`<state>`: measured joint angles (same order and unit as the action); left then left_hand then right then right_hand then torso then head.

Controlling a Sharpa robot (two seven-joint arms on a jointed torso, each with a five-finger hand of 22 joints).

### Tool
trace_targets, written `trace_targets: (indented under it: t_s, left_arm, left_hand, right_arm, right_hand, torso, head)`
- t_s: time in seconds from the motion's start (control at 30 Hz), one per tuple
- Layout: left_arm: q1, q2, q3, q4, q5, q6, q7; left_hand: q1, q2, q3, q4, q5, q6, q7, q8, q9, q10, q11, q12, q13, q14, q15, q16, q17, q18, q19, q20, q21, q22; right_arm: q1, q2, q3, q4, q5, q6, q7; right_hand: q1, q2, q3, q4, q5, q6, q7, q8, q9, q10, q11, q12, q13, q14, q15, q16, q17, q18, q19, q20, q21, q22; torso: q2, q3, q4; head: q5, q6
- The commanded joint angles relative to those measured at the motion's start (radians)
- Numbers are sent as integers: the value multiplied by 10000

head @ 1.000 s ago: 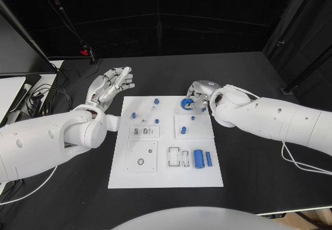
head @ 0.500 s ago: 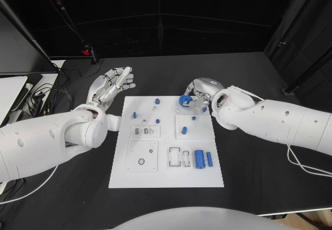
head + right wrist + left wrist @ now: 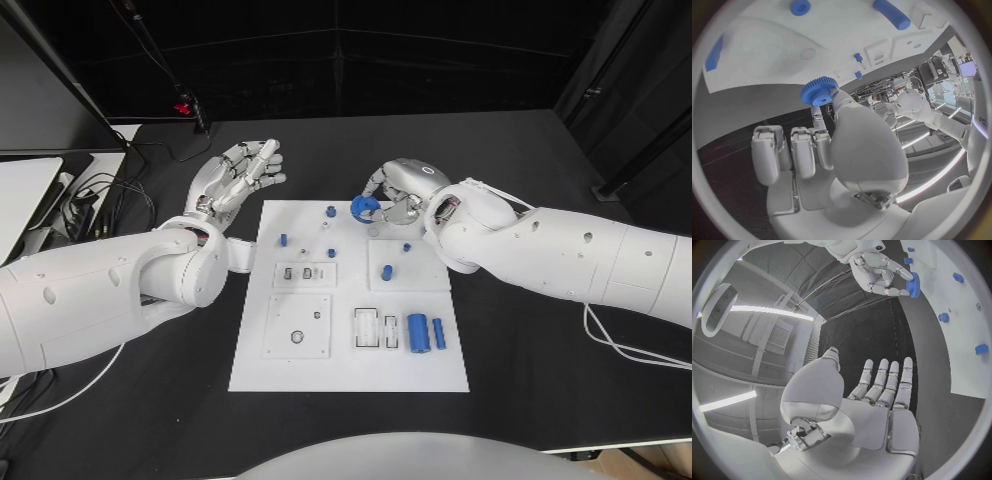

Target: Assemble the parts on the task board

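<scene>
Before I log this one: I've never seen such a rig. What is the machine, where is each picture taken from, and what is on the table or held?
It is a robot with two white arms, each ending in a silver many-fingered hand, working at a black table. One picture looks down from the robot's head; the two round ones come from fisheye cameras at the wrists, behind each hand. On the table lies the white task board with small blue parts on it, such as a blue cylinder near its front. The right hand holds a blue gear in its fingertips above the far end of the board; the right wrist view shows the gear's teeth. The left hand holds nothing, fingers apart, beside the board's far left corner.
</scene>
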<state>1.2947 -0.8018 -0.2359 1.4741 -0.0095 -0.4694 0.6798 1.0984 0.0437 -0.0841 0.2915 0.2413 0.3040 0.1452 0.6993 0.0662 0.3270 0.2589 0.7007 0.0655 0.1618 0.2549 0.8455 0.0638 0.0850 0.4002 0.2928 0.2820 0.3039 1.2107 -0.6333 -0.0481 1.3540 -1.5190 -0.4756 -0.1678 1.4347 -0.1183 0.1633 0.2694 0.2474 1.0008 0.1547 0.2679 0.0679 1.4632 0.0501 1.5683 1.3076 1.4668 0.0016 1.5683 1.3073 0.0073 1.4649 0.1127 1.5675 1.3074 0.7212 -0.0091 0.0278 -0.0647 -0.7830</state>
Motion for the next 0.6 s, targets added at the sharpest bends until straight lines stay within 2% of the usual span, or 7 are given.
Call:
trace_targets:
  t_s: [0.03, 0.47, 0.6]
  left_arm:
    - [14, 24, 5, 7, -79, 101, 1798]
    - [17, 22, 5, 30, -78, 79, 1795]
    - [18, 22, 5, 35, -78, 69, 1797]
  left_hand:
    - [14, 84, -45, 8, 40, 5, 1509, -62, -11, 67, 30, 13, -11, 6, 52, -67, 4, 78, -72, -30, -13, -13]
    - [14, 84, -45, 8, 40, 5, 1509, -62, -11, 67, 30, 13, -11, 6, 52, -67, 4, 78, -72, -30, -13, -13]
    - [16, 88, -50, 8, 42, 5, 1509, -63, -11, 67, 30, 13, -11, 6, 53, -67, 4, 77, -68, -30, -8, -8]
  right_arm:
    - [30, 239, 13, 1, 89, 29, 218]
    - [29, 1304, 15, -681, 76, 444, 314]
    - [28, 1593, 14, -1055, 68, 530, 354]
  right_hand:
    - [112, -11, 37, -56, 30, 421, -325, -81, -3, 1076, 74, 25, 2632, 1040, -5, 25, 2635, -73, 1059, -14, 33, 2634]
    - [147, -4, 48, -88, 12, 423, -308, -173, -10, 1076, 89, 25, 2632, 1040, 5, 25, 2635, -73, 1059, -3, 33, 2634]
    - [149, -4, 47, -94, -1, 420, -300, -200, -12, 1076, 96, 25, 2632, 1040, 8, 25, 2635, -73, 1059, 0, 33, 2634]
  torso:
    - [14, 3, 36]
    - [5, 6, -20]
    - [3, 3, -7]
  head:
    - [51, 13]
    - [260, 9]
    - [279, 5]
